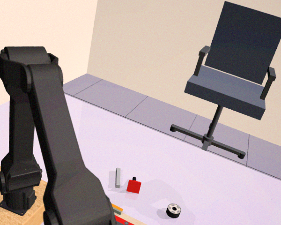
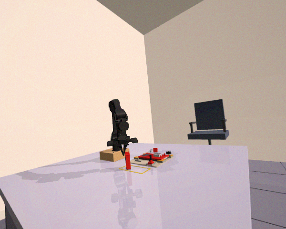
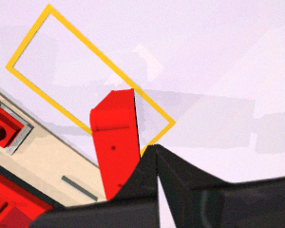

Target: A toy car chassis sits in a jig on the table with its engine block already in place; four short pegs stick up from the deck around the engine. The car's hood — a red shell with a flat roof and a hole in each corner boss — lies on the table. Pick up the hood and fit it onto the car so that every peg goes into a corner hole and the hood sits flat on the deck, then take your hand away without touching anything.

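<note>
The red hood stands on its edge on the table, on the line of a yellow marked rectangle. My gripper is shut with nothing between the fingers. Its tips sit right beside the hood's upper end, on its right in the wrist view; I cannot tell whether they touch. The red car chassis sits on the beige jig plate, just beyond the rectangle. Only a corner of the chassis shows in the top view, where the arm hides the gripper and hood.
Behind the jig lie a small red block, a grey bar and a black wheel. The arm's base stands on a wooden block. An office chair stands off the table's far side.
</note>
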You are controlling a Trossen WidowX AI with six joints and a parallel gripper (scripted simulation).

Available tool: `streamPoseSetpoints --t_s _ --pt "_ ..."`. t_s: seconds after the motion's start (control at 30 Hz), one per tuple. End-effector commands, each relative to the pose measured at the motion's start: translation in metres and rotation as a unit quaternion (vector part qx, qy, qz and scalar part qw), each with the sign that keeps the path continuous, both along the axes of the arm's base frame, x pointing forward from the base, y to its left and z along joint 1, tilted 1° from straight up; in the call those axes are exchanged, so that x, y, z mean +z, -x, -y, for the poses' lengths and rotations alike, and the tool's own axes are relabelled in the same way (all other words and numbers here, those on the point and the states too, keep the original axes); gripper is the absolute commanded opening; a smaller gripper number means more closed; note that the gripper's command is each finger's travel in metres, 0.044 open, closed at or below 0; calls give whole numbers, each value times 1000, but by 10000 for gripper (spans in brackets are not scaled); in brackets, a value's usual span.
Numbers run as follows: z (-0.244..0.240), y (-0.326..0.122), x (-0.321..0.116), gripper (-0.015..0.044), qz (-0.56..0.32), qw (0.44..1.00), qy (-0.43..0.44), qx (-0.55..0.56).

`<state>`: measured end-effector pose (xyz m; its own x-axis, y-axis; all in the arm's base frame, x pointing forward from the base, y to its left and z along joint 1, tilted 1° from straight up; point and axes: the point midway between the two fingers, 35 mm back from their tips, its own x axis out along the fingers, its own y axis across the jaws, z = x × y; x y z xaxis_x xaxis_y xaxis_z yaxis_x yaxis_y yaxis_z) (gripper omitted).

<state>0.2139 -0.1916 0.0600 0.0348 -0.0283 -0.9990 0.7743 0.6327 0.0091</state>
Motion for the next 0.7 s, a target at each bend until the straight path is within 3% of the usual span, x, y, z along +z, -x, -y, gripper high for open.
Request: streamPoseSetpoints --t_s 0.0,0.67 --pt "-2 -3 -1 0 -2 1000 0 -1" --pt "-11 -15 -1 0 -2 1000 0 -1"
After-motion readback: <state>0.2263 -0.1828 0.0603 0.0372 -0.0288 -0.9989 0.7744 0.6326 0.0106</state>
